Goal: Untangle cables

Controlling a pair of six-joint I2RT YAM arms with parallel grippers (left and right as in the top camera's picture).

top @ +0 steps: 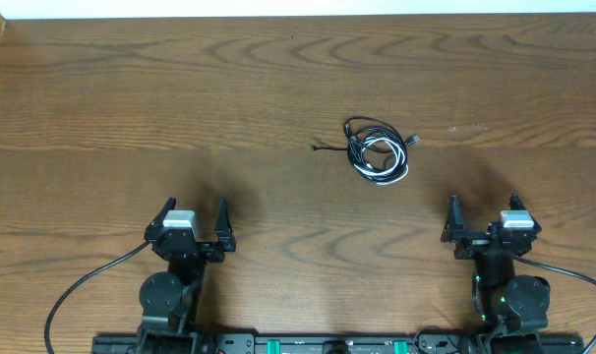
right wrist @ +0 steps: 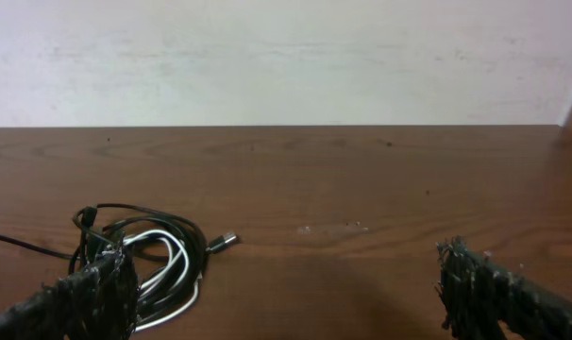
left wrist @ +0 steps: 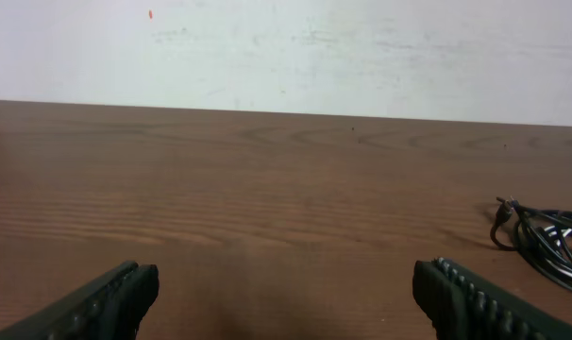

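both arms sit pulled in at the near edge of the desk (top: pixel 180 98), and nothing has been picked up, so the untangling looks to be at its very start. the left claw (top: pixel 194 208) is spread wide with nothing between its fingers. the right claw (top: pixel 483 202) is just as open and just as empty. that wide spread probably suits a first reach, leaving room to come down over a strand.

the cable bundle (top: pixel 379 149) lies flat on the desk ahead of both claws and well apart from each. it is ahead and to the left of the right claw, and ahead and far to the right of the left claw, so the right one is nearer. thin black cords loop around a short white cord (top: pixel 391 169). a small plug end (top: pixel 414 139) sticks out on the side away from the left claw, and one black tail (top: pixel 323 147) trails out towards the left claw's side.

those two free ends look like the easiest holds, one for each claw. the risk, i judge, is that thin cords lying flat are hard to pinch. the whole light bundle may also drag along unless the other claw pins it.
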